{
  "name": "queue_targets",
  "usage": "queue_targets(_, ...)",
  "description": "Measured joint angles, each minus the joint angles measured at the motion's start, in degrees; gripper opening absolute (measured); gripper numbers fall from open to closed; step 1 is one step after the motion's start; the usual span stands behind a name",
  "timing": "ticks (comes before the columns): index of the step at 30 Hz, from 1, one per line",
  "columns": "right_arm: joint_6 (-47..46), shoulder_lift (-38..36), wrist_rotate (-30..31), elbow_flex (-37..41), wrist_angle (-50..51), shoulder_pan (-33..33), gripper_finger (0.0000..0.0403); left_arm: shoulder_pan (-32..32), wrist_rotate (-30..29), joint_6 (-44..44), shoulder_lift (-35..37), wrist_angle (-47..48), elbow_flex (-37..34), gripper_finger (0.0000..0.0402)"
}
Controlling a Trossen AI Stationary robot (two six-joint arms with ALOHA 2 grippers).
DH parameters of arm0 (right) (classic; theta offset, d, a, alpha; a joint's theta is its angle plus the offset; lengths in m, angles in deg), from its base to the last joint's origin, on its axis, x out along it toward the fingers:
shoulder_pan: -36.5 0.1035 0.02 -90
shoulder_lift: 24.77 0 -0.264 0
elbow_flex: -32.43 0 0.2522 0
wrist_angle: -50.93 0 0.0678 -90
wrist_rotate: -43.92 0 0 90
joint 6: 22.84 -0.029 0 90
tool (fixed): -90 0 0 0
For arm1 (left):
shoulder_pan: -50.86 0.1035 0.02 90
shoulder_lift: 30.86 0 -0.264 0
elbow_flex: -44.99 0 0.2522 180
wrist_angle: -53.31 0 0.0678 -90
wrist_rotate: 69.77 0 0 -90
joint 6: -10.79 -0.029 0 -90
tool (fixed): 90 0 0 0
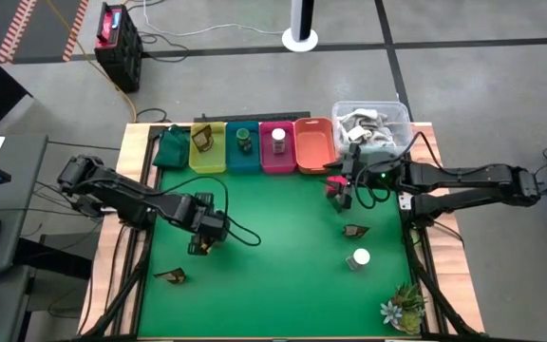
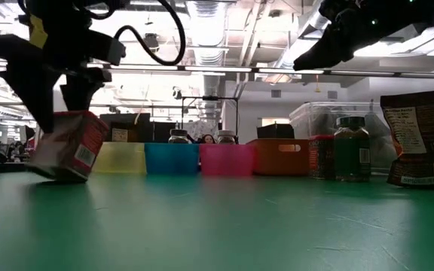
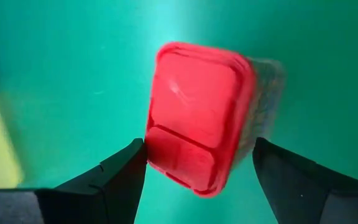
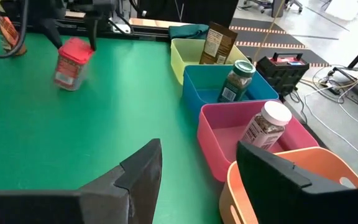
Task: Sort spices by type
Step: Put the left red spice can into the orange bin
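Observation:
My left gripper (image 1: 202, 234) is on the left half of the green mat, fingers down around a red-capped block (image 3: 197, 115) that stands tilted (image 2: 70, 144). My right gripper (image 4: 197, 163) is open and raised (image 2: 337, 34) in front of the orange bin, above a second red block (image 1: 334, 184) and a dark green jar (image 2: 350, 148). A brown packet (image 1: 354, 230) and a white-capped jar (image 1: 359, 258) rest on the mat to the right. Another brown packet (image 1: 172, 276) lies near the left front corner. My left gripper has the red-capped block between its two fingers, which come from above and point down. One fingertip (image 3: 132, 163) meets the cap's edge (image 3: 154, 146) and the other stands at the opposite side. The block is tilted, its lower corner (image 2: 55, 175) on the mat.
Four bins line the far edge: yellow (image 1: 207, 160) with a brown packet, blue (image 1: 243, 161) with a green jar, pink (image 1: 278, 161) with a white-capped jar, orange (image 1: 314, 157). A clear tub (image 1: 392, 119), a green cloth (image 1: 171, 147) and a small plant (image 1: 405, 306) also stand here.

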Motion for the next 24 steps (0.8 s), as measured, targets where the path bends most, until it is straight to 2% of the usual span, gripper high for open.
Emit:
queue_targets(6, -0.2, 0.0, 0.0, 0.0, -0.1, 0.0, 0.0234, 1.1, 2.9, -0.3, 0.0, -3.2, 0.0, 0.025)
queue_targets(13, -0.2, 0.0, 0.0, 0.0, -0.3, 0.0, 0.0234, 0.5, 3.7, 1.2, 0.0, -6.2, 0.0, 0.0219)
queue_targets(17, -0.5, 0.0, 0.0, 0.0, -0.3, 0.1, 0.0234, 0.3, 2.6, 2.4, 0.0, -6.0, 0.0, 0.022)
queue_targets(24, -0.6, 0.0, 0.0, 0.0, -0.3, 0.1, 0.0234, -0.3, 5.3, 2.5, 0.0, -4.9, 1.7, 0.0228)
